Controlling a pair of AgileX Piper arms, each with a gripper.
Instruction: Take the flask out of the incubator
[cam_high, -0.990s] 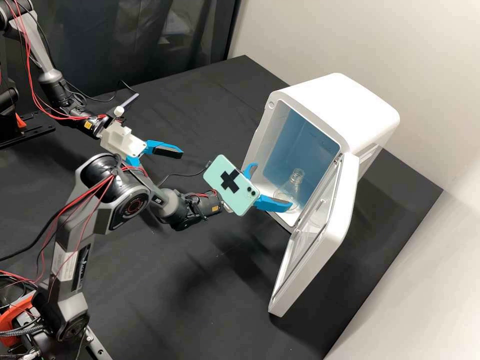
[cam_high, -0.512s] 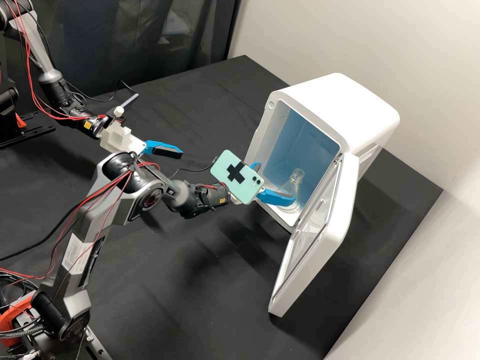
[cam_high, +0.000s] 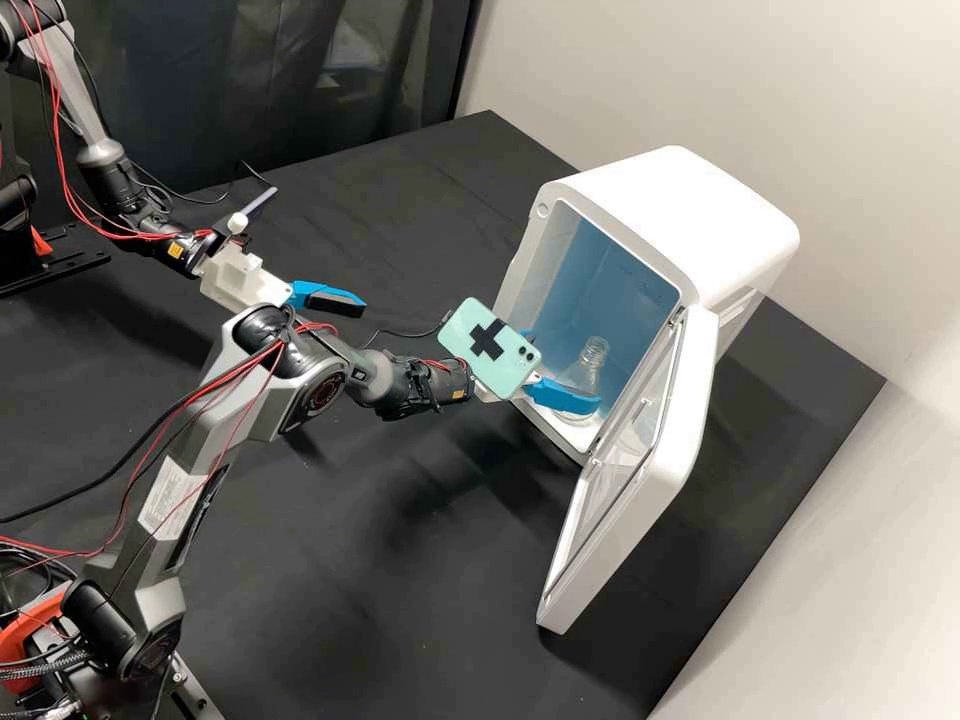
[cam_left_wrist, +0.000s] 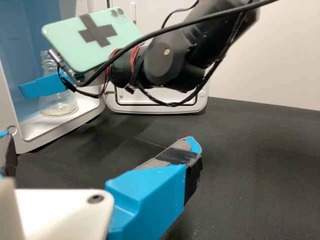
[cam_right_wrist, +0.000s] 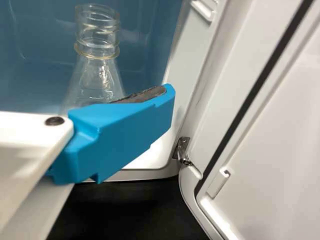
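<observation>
A clear glass flask (cam_high: 590, 362) stands upright on the floor of the white incubator (cam_high: 680, 215), whose inside is blue and whose door (cam_high: 625, 470) hangs open toward the front. My right gripper (cam_high: 545, 368) is open inside the doorway, its near blue finger (cam_high: 566, 397) beside the flask's base without gripping it. The right wrist view has the flask (cam_right_wrist: 97, 65) just behind that finger (cam_right_wrist: 125, 122). A mint-green phone (cam_high: 490, 345) is mounted on this wrist. My left gripper (cam_high: 312, 303) hangs open and empty above the bench, well left of the incubator. It also looks on at the flask (cam_left_wrist: 56, 92).
The open door (cam_right_wrist: 260, 125) stands close to the right gripper's outer side, with its hinge (cam_right_wrist: 182, 150) near the finger. The right arm's elbow (cam_high: 290, 375) lies close under the left gripper. Black bench (cam_high: 400, 560) stretches in front; a wall is behind the incubator.
The right arm has stretched forward, carrying its open gripper from the doorway deeper into the incubator beside the flask. The left arm has kept still.
</observation>
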